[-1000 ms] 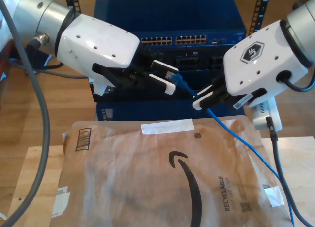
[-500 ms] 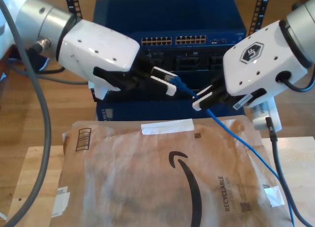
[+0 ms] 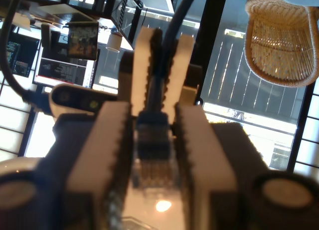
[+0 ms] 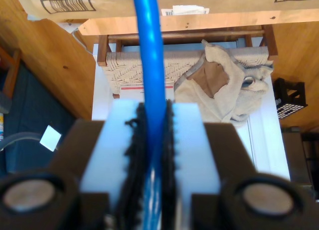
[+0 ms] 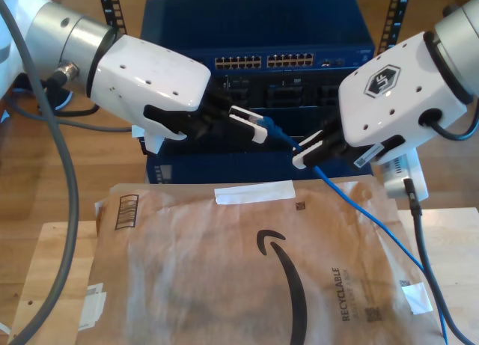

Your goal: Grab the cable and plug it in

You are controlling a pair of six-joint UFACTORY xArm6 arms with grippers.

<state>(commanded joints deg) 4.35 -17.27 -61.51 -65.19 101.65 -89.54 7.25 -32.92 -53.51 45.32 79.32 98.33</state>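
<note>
Right now, pinching the clear plug (image 3: 152, 172) of the cable (image 5: 352, 199) between the toothed pads of my first tool (image 5: 254, 126), narrow and shut on it, at ten o'clock in the exterior view. Seen along the first wrist view: the plug's blue boot just past the pads, the cord running straight on into a second pair of white fingers (image 3: 142, 65) beyond. Nipping that same blue cord a little way along with my second tool (image 5: 308, 152), at two o'clock in the exterior view, likewise shut on it, with the cord sitting upright between the pads in the second wrist view.

Between the two tools, a short blue span, slanting from ten o'clock down to four o'clock. Past my second tool, hanging free and trailing over the brown paper mailer (image 5: 224, 270) toward five o'clock, off the exterior view's lower edge.

At twelve o'clock behind both tools, a dark blue network switch (image 5: 262, 23) with rows of ports (image 5: 262, 61), the plug held near its front but apart from it. Under the mailer, a pale wooden table (image 5: 60, 248), bare at eight o'clock.
</note>
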